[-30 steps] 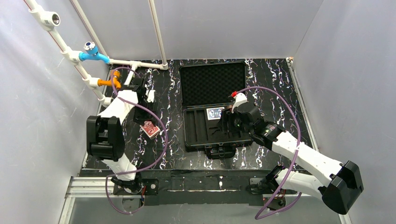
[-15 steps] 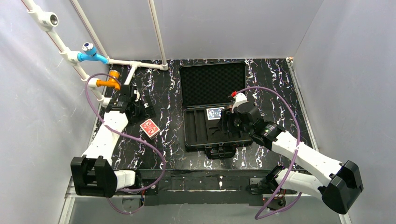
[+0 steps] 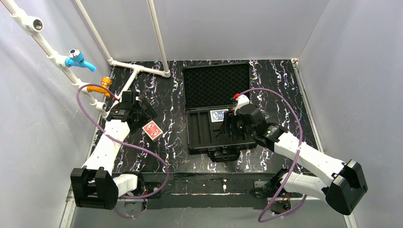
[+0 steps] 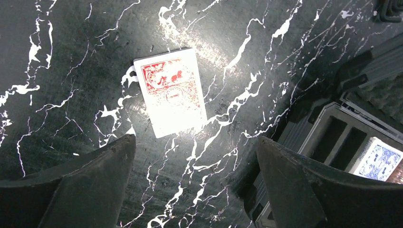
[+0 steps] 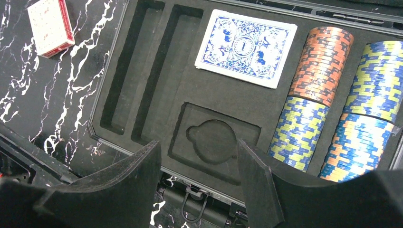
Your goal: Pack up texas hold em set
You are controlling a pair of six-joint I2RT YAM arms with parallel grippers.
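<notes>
Briefcase [image 3: 192, 135] open at mid-table [image 3: 166, 95], foam lid [image 3: 216, 85] laid back flat. Blue deck [image 5: 245, 47] lies flat in the slotted tray [image 5: 152, 80], just beside four chip rolls [image 5: 321, 64] packed two by two at the tray's right end. Red deck [image 4: 172, 91] flat on the table left of the case, apart from it. Left fingers [image 4: 90, 190] spread wide, holding nothing, above the red deck. Right fingers [image 5: 128, 190] likewise parted and bare, over the tray's near edge.

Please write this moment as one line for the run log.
left fingers open, near red deck on table | right fingers open over case tray | blue deck, chips in tray | red deck not packed
</notes>
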